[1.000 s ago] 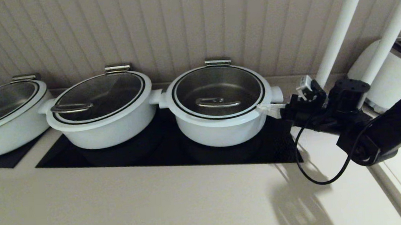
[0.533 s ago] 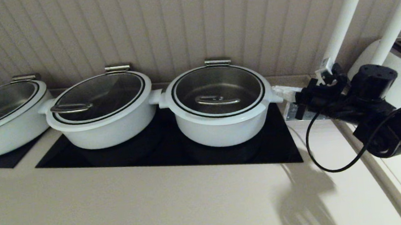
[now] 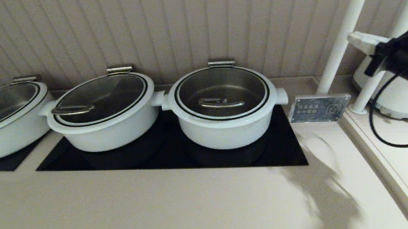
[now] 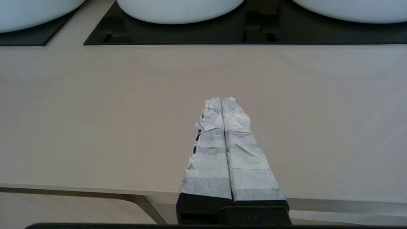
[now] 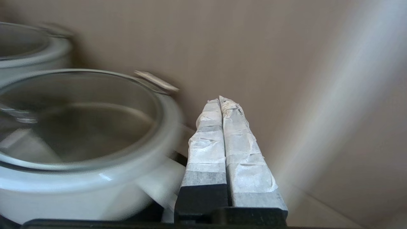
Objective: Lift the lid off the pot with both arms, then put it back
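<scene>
Nearest, the left claw (image 4: 222, 100) hangs pressed together over the bare bench (image 4: 95, 111), farther off the right claw (image 5: 220, 101), also together, hovers beside the pot (image 3: 225, 125), whose lid (image 3: 221, 92) sits on, nothing gripped.

On the pale desk (image 3: 131, 209) there is a black cooktop (image 3: 171, 158). A white pot with a glass lid (image 3: 102, 110) stands on its left half. Further left of the cooktop, a third white pot (image 3: 3, 119) stands on a separate dark panel. Just right of the cooktop a small grey sign (image 3: 318, 108) is standing. Right of the sign are two white poles (image 3: 348, 28) and a white toaster (image 3: 400, 99). Behind the cooktop is a ribbed wall (image 3: 181, 24).
</scene>
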### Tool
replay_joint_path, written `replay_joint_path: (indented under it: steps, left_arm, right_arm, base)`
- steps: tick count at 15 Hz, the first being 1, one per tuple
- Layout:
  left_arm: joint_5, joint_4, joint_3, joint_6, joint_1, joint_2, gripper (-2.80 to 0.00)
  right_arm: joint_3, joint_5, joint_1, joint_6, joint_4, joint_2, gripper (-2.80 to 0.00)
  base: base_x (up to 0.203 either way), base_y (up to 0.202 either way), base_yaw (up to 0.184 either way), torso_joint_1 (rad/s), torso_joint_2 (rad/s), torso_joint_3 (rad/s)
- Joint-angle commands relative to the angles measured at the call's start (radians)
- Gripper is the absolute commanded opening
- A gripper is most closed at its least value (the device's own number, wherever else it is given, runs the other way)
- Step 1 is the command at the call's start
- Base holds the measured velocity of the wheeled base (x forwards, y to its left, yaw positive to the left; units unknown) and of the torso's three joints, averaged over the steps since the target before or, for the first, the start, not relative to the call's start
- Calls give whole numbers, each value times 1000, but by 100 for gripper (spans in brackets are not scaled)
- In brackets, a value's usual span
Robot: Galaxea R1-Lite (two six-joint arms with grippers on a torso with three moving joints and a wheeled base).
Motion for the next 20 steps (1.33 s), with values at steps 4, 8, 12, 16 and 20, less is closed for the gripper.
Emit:
replay_joint_path:
  steps: [4, 8, 12, 16, 20]
  left_arm:
    - [0, 0, -1, 0, 0, 0, -280]
    - [0, 0, -1, -1, 0, 0, -280]
    - [0, 0, -1, 0, 0, 0, -280]
    - [0, 0, 0, -1, 0, 0, -280]
    - [0, 0, -1, -1, 0, 0, -280]
  right_arm:
    - [426, 2, -115, 22, 102, -483, -280]
    - [706, -11, -138, 74, 318, -801, -280]
    - [790, -124, -147, 85, 685, -1077, -280]
    - [790, -239, -144, 80, 991, -1363, -280]
    - [816, -324, -78, 70, 1046, -1374, -280]
  base:
    - [0, 0, 0, 0, 0, 0]
    - [0, 0, 0, 0, 0, 0]
    - [0, 0, 0, 0, 0, 0]
    - [0, 0, 0, 0, 0, 0]
    - [0, 0, 0, 0, 0, 0]
